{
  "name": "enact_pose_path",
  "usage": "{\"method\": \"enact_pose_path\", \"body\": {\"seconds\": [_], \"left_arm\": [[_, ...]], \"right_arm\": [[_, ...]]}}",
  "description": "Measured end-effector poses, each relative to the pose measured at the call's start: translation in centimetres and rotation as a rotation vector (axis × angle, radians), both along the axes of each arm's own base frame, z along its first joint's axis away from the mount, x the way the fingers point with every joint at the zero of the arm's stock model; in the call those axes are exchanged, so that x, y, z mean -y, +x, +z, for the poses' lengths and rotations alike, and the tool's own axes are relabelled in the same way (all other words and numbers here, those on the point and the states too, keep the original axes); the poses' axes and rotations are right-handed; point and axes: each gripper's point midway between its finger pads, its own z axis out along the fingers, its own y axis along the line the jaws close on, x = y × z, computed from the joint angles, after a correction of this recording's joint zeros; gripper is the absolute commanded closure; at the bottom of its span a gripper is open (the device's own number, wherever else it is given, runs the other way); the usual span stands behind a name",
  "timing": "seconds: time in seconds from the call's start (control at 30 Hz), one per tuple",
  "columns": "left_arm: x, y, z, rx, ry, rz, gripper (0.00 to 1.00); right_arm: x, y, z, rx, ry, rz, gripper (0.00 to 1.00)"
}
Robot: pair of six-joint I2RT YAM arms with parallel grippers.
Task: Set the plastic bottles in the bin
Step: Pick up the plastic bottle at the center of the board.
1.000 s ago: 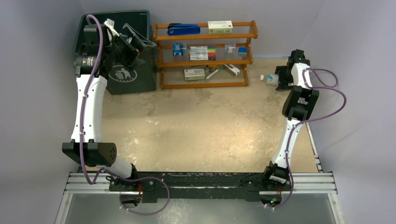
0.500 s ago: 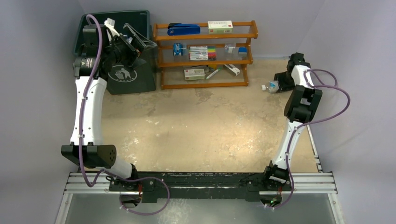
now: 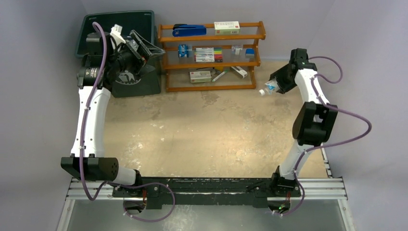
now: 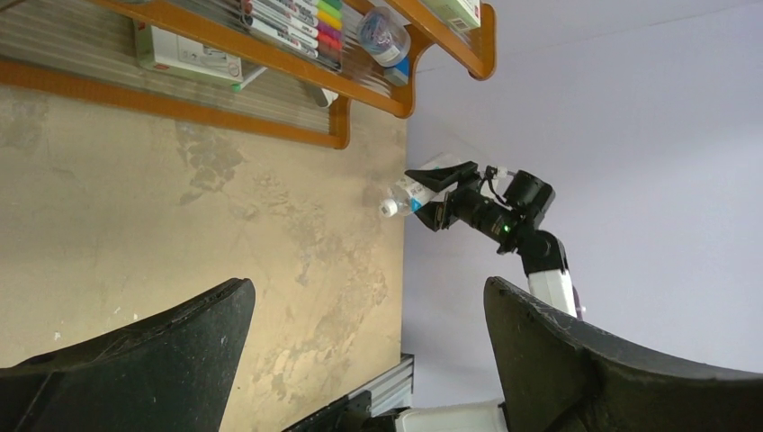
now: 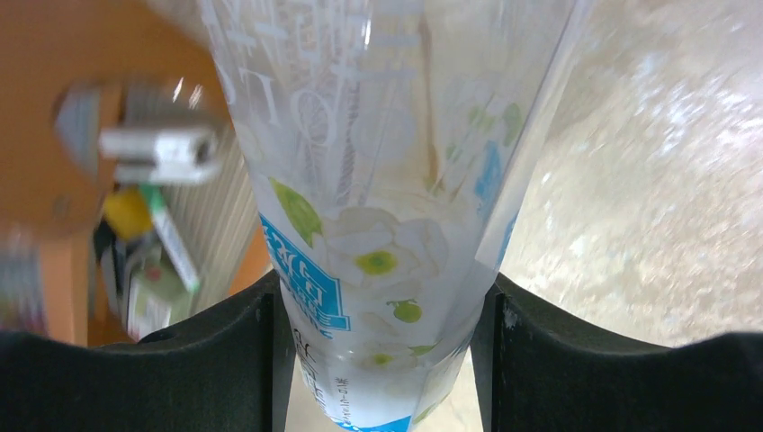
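A clear plastic bottle [image 3: 268, 88] with a white cap and a blue, white and green label hangs above the table at the far right. My right gripper [image 3: 274, 85] is shut on its body. In the right wrist view the bottle [image 5: 378, 180] fills the gap and both fingers [image 5: 256, 342] press its sides. The left wrist view shows the same bottle [image 4: 403, 196] held off the floor by the right gripper [image 4: 436, 191]. The dark green bin [image 3: 96, 21] stands at the back left. My left gripper [image 3: 146, 47] hovers open and empty at the bin's right front corner, jaws wide [image 4: 367, 288].
An orange-brown wooden rack [image 3: 211, 61] with markers, small boxes and a blue stapler stands at the back between bin and right arm; its lower shelves [image 4: 225, 54] show in the left wrist view. Lilac walls close in on the left, right and back.
My right gripper has shut on the bottle that lay at the far right and has lifted it, carrying it a little left. The left gripper stayed open and shifted slightly by the bin.
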Motion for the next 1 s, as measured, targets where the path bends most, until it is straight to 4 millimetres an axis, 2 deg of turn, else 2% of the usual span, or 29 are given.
{"method": "enact_pose_path", "body": {"seconds": [0.13, 0.27, 0.37, 0.5, 0.63, 0.73, 0.87, 1.0], "left_arm": [[0.2, 0.2, -0.3, -0.009, -0.017, -0.007, 0.01], [0.3, 0.4, -0.1, 0.002, -0.022, -0.013, 0.01], [0.8, 0.4, -0.2, 0.000, -0.023, -0.027, 0.01], [2.4, 0.1, -0.6, -0.012, -0.024, -0.070, 0.01], [5.1, -0.4, -1.2, -0.022, -0.007, -0.118, 0.01], [7.6, -1.2, -1.6, -0.026, 0.012, -0.154, 0.01], [10.0, -2.0, -1.9, -0.031, 0.032, -0.176, 0.01], [10.8, -2.4, -2.1, -0.036, 0.061, -0.169, 0.01]], "right_arm": [[-3.4, -2.6, 3.1, 0.071, 0.016, 0.133, 0.55], [-4.3, -4.9, 5.7, 0.134, 0.022, 0.224, 0.57], [-5.0, -6.0, 7.8, 0.188, 0.019, 0.294, 0.57], [-6.3, -7.4, 10.8, 0.267, 0.018, 0.405, 0.57], [-8.0, -8.9, 13.5, 0.348, 0.031, 0.523, 0.57], [-9.3, -9.8, 14.7, 0.391, 0.053, 0.606, 0.57], [-11.1, -10.6, 15.3, 0.419, 0.090, 0.705, 0.57], [-13.6, -11.4, 15.8, 0.436, 0.137, 0.804, 0.58]]}}
